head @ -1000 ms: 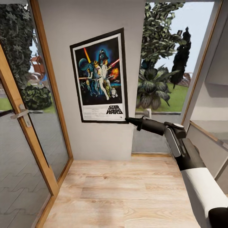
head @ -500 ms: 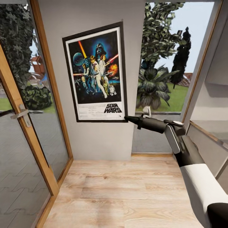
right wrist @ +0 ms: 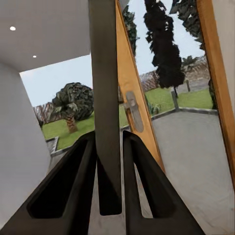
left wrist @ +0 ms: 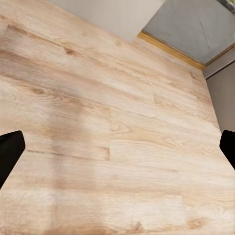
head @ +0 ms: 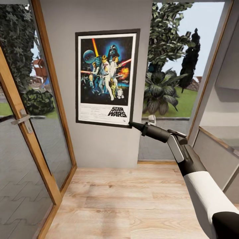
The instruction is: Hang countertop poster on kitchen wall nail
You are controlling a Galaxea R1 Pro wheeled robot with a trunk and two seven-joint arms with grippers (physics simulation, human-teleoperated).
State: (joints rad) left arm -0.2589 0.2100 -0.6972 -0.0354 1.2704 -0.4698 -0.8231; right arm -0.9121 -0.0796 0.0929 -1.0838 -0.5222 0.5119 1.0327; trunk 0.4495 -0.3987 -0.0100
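Poster [head: 107, 77] is up against the grey wall strip [head: 99, 146] between the glass door [head: 30, 109] on the left and the window [head: 172, 66] on the right. It hangs roughly square, upright, well above the wood floor [head: 129, 202].

Right gripper [head: 131, 124] pinches the poster's lower right corner. In the right wrist view the fingers [right wrist: 73, 186] are clamped on the poster's edge [right wrist: 105, 98], seen end-on as a dark slab between them.

Left gripper [left wrist: 117, 147] points down at the floor [left wrist: 107, 122]; its fingers stand well apart, holding nothing.

No nail can be made out on the wall; if one is there, it sits behind the poster.

Judgement: hanging step, near its end.

To do it well:
- Keep the frame flat to the wall and level; a corner hold lets the top swing easily.
- Settle the top edge onto the nail with a small downward ease before letting go.
- Open the fingers slowly, then draw straight back along the finger line so the corner is not dragged off the wall.
- Risk: release before the nail has caught, and the poster drops to the floor.
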